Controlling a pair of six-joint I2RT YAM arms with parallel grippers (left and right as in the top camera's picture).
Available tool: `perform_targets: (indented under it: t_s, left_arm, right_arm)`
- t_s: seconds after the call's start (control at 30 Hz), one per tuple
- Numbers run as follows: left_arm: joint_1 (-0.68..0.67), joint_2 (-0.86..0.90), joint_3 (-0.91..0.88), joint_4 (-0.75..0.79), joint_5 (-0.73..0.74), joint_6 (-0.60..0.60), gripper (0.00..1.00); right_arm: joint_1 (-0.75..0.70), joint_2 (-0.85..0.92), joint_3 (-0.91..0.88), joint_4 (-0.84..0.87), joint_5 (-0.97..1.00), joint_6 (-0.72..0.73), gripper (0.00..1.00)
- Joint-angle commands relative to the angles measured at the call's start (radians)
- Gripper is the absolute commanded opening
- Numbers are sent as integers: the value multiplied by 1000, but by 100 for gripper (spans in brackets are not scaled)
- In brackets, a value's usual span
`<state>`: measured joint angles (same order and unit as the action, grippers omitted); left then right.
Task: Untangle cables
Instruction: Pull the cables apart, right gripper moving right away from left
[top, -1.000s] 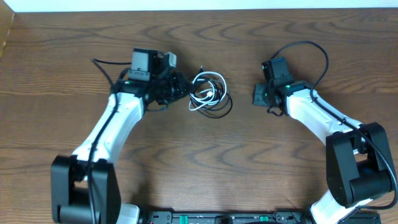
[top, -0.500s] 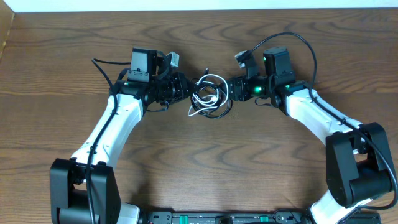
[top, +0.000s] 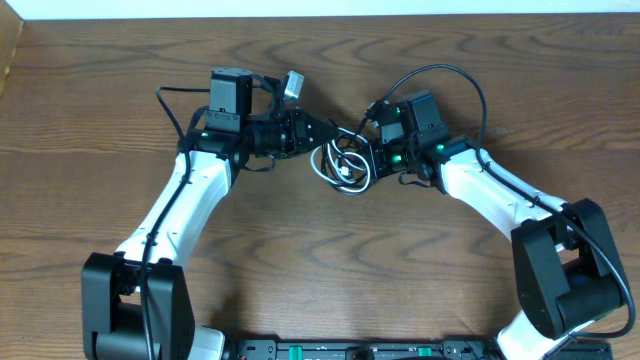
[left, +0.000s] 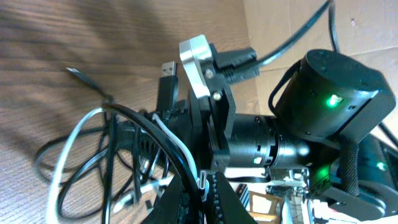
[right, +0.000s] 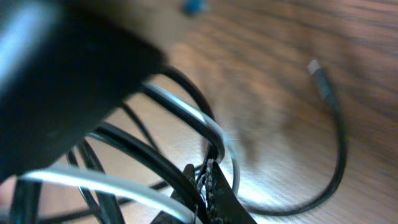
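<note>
Tangled cords (top: 343, 166), a thin white cable (left: 62, 155) and a thin black cable (right: 336, 155) looped through each other, lie at the middle of my brown wood-grain tabletop (top: 320, 260), held between both arms. My left gripper (top: 322, 137) reaches in from the left, its fingers (left: 217, 199) pressed together on strands where white and black cross; which cord it pinches I cannot tell. My right gripper (top: 370, 158) meets the coil from the opposite side, its fingertips (right: 217, 196) likewise clamped at a crossing of white and black. One black plug end (right: 317, 67) lies loose on the wood beyond the loops. The two grippers sit near each other, the coil between them.
</note>
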<state>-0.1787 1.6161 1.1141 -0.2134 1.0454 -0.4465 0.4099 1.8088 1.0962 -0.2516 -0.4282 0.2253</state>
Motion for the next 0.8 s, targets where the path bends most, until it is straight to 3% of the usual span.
perform_targets:
  t_s: [0.0,0.1,0.17,0.37,0.47,0.77]
  left_arm:
    - [3,-3,3,-29,13,62,8]
    - [3,-3,3,-100,-98,113,8]
    - [6,-3,3,-180,-273,144,8]
    - [35,-3,3,-278,-581,143,8]
    - [80,-3,3,-291,-628,142,8]
    - [166,-3,3,-348,-628,135,8]
  right_arm:
    - [-39,-10,3,-65,291,33,1]
    - [-70,-10,3,-116,361,36,1]
    - [-96,-10,3,-158,427,51,1]
    - [-134,-18,3,-172,391,11,1]
    - [-141,-40,3,-162,359,-70,1]
    - [-169,-202,3,-106,422,-58,1]
